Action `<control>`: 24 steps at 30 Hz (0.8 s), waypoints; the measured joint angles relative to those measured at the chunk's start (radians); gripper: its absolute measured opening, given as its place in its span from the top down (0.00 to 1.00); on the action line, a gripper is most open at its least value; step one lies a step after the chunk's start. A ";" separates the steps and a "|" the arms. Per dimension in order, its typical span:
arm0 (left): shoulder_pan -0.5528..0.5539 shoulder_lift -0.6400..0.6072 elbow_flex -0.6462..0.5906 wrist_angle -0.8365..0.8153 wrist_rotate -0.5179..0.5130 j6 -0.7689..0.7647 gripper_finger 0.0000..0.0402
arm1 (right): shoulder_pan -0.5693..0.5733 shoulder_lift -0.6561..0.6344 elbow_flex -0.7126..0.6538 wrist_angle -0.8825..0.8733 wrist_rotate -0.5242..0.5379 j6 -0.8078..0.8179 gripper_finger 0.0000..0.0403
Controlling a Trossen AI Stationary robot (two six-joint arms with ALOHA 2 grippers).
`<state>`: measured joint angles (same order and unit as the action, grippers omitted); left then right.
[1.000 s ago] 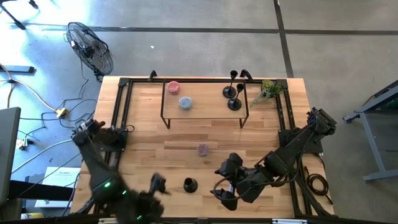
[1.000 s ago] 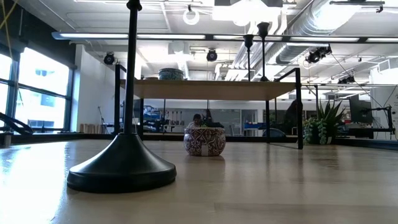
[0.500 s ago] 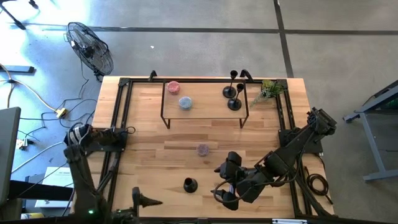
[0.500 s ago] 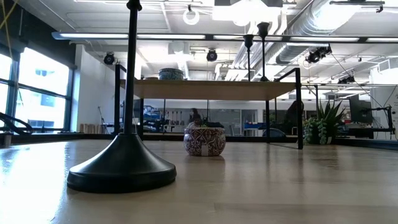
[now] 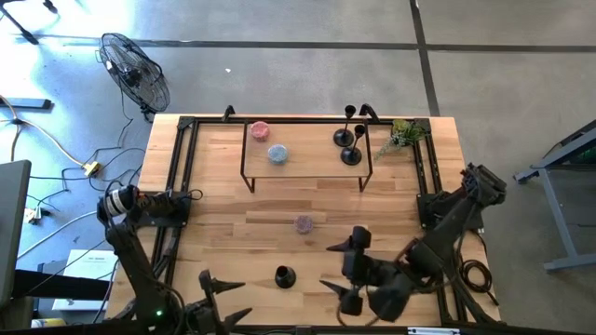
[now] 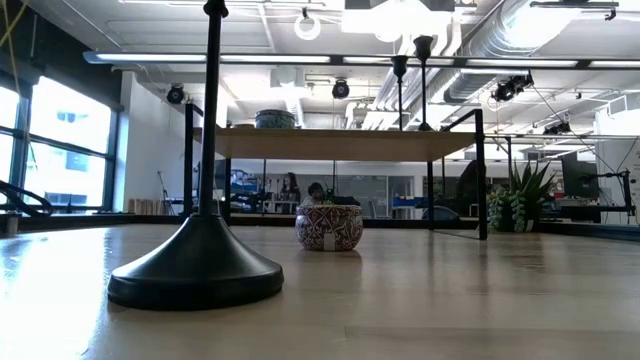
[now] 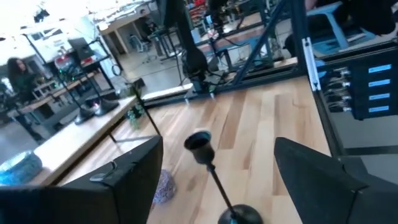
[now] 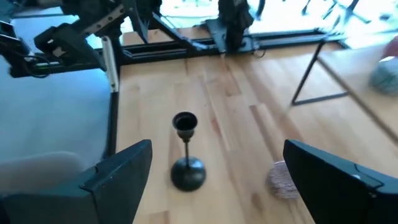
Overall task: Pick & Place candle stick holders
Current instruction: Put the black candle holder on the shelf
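One black candle stick holder [image 5: 284, 276] stands upright on its round base on the table near the front edge; in the low view its base [image 6: 195, 270] looms close. Two more holders [image 5: 349, 146] stand on the raised shelf [image 5: 307, 158] at the back. My left gripper [image 5: 225, 298] is open, to the left of the near holder [image 7: 214, 177] and pointing level at it. My right gripper [image 5: 328, 267] is open, to the holder's right and above it, looking down on it [image 8: 186, 152]. Neither touches it.
A small patterned jar [image 5: 304, 223] sits mid-table behind the near holder. A pink dish [image 5: 259, 130] and a blue one [image 5: 277, 154] lie on the shelf; a plant [image 5: 402, 138] stands at the back right. Black frame rails [image 5: 177, 186] line the table's sides.
My left gripper has sunk toward the table's near left corner and turned until its fingers point level at the near holder. My right gripper has rolled and barely shifted. The holders have kept still.
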<state>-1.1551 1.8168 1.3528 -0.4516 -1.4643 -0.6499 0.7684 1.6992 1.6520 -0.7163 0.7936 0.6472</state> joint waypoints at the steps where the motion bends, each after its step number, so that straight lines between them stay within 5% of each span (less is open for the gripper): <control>1: 0.007 0.000 -0.007 0.000 0.001 -0.017 0.26 | 0.013 0.000 0.000 -0.008 0.025 0.002 0.11; 10: 0.080 0.000 -0.092 0.008 0.090 -0.169 0.33 | 0.119 0.006 0.000 -0.047 0.206 0.002 0.11; 24: 0.185 0.000 -0.244 0.246 0.198 -0.212 0.33 | 0.128 0.018 0.000 -0.074 0.219 0.004 0.11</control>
<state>-0.9702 1.8168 1.1089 -0.2057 -1.2664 -0.8619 0.8967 1.7176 1.6524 -0.7906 1.0125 0.6514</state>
